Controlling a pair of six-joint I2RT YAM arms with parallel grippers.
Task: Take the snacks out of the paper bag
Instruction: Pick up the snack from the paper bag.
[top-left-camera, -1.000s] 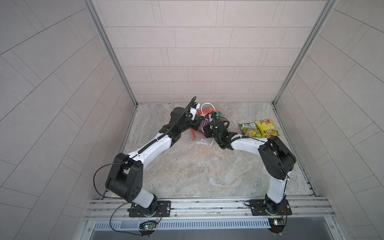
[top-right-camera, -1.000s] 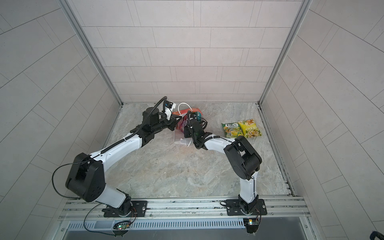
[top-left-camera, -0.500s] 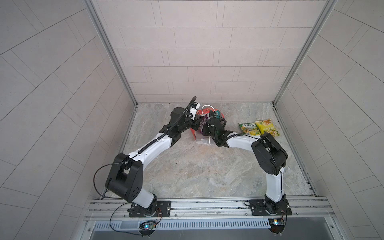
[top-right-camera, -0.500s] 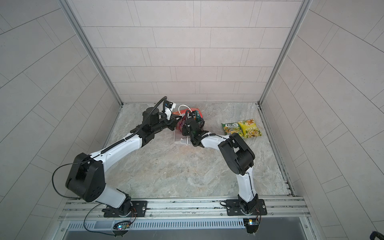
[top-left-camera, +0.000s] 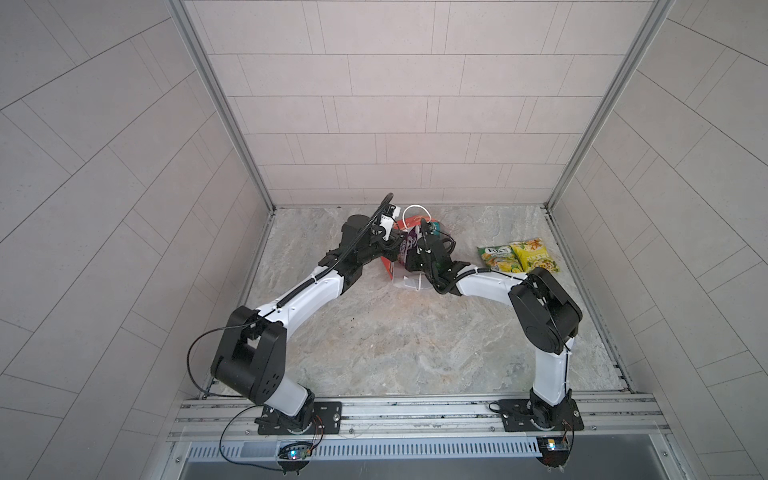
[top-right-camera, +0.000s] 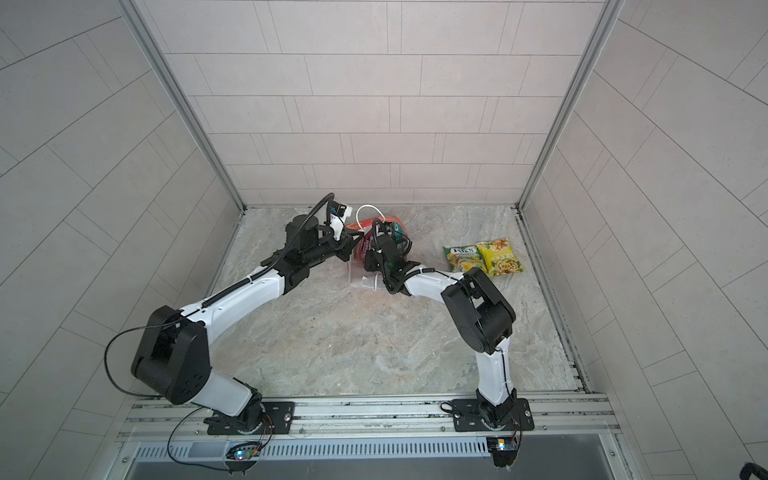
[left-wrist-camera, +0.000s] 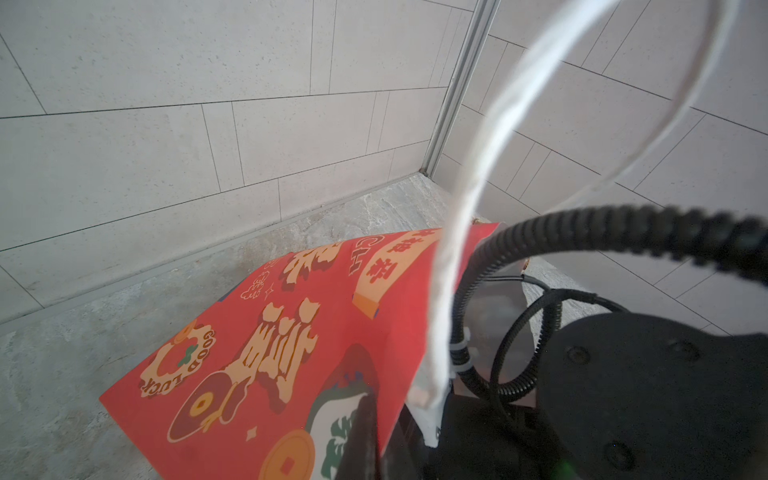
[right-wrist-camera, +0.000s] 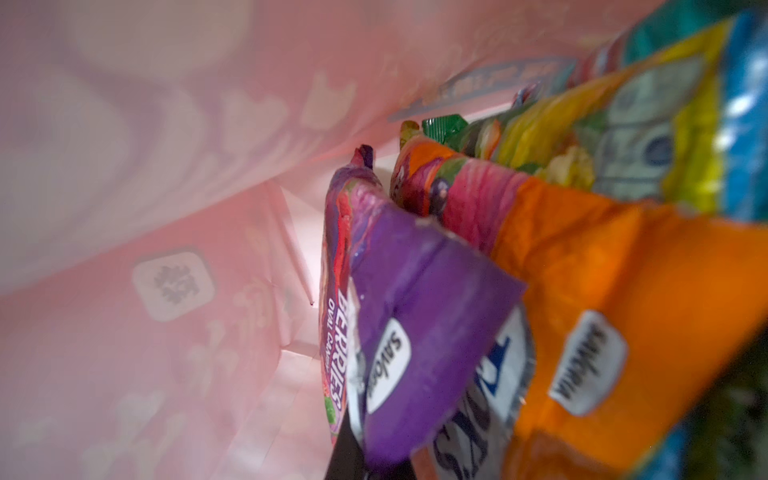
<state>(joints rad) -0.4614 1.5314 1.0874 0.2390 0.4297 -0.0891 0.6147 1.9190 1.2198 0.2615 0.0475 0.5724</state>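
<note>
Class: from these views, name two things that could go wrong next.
1. The right gripper pinches the purple packet by its edge; it may slip, or drag the orange packet pressed against it.
2. The left gripper holds the paper bag by its rim; pulling could tear it.

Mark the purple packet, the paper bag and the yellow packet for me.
purple packet (right-wrist-camera: 424, 316), right wrist view, its purple end flap.
paper bag (left-wrist-camera: 266, 332), left wrist view, its red printed outer face.
yellow packet (top-left-camera: 535, 256), in a top view, its middle.
</note>
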